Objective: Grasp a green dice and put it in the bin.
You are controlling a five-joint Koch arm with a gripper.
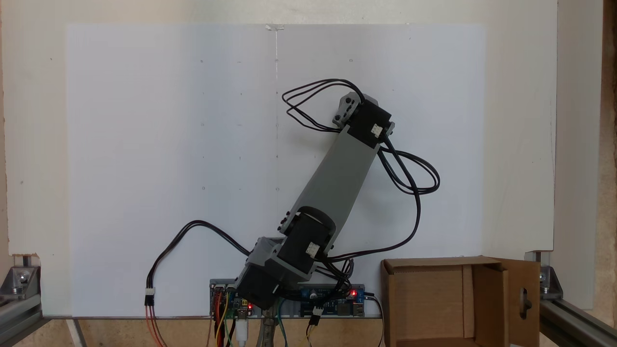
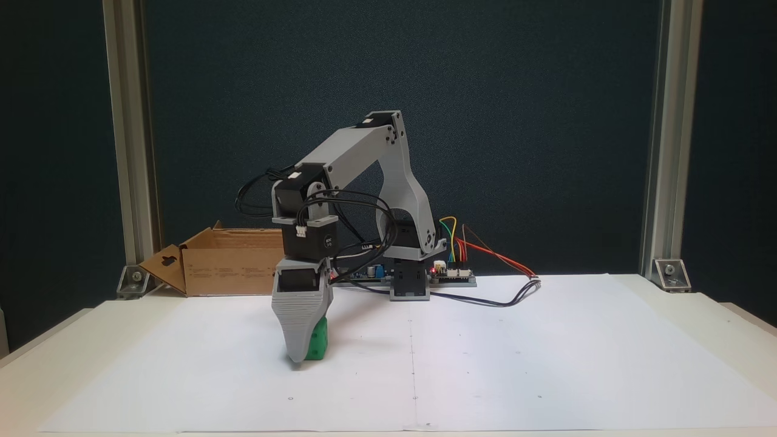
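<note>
Arm: rises from its base at the far edge of the white sheet, bends at the elbow and drops its wrist straight down, gripper tip at the sheet, left of centre in a fixed view; jaws lie one behind the other, so I cannot tell if they are apart or closed. Green dice: cube, no long axis, sitting flat on the sheet, touching the gripper's right side in that view, partly hidden. Bin: open cardboard box, far left beside the base, well apart from the dice
</note>
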